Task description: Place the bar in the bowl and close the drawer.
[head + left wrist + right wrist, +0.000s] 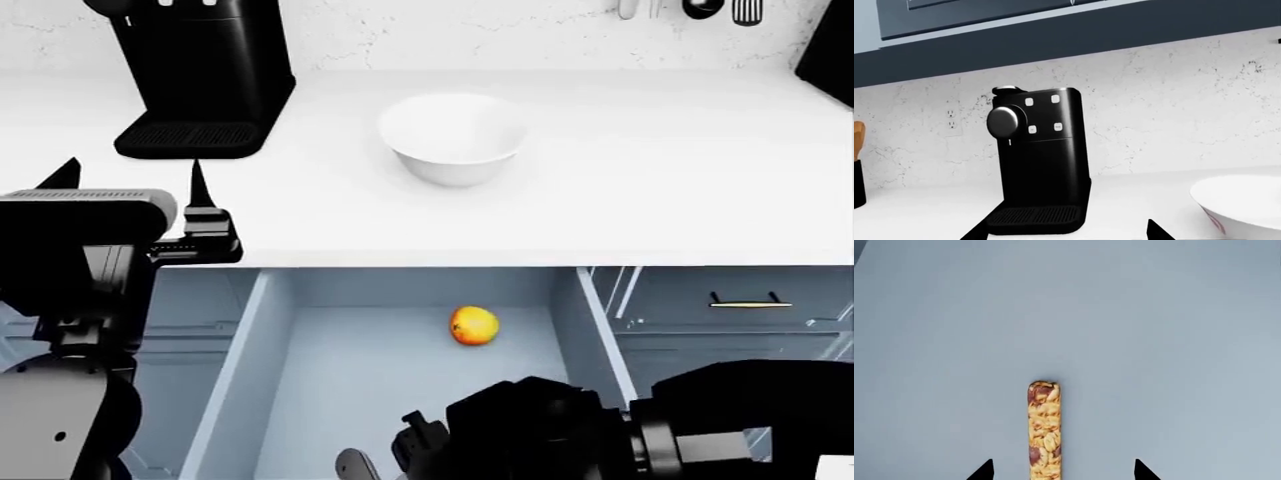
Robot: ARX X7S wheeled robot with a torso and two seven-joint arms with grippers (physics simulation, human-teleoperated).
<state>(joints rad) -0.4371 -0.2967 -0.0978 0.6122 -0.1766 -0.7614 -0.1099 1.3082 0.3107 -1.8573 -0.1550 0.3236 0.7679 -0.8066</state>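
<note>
Right fingers [1062,471] spread wide either side of the bar [1044,430] on the open drawer [267,330] floor, not yet gripping; bowl [451,137] empty on the tabletop [667,170]; left fingers [1067,235] open, idle

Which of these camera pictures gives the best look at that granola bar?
The right wrist view: the bar lies flat on the pale drawer floor, its grainy surface sharp, between the open right end effector tips. The head view does not show it; the right arm covers that part of the drawer. The left wrist view faces the counter.
</note>
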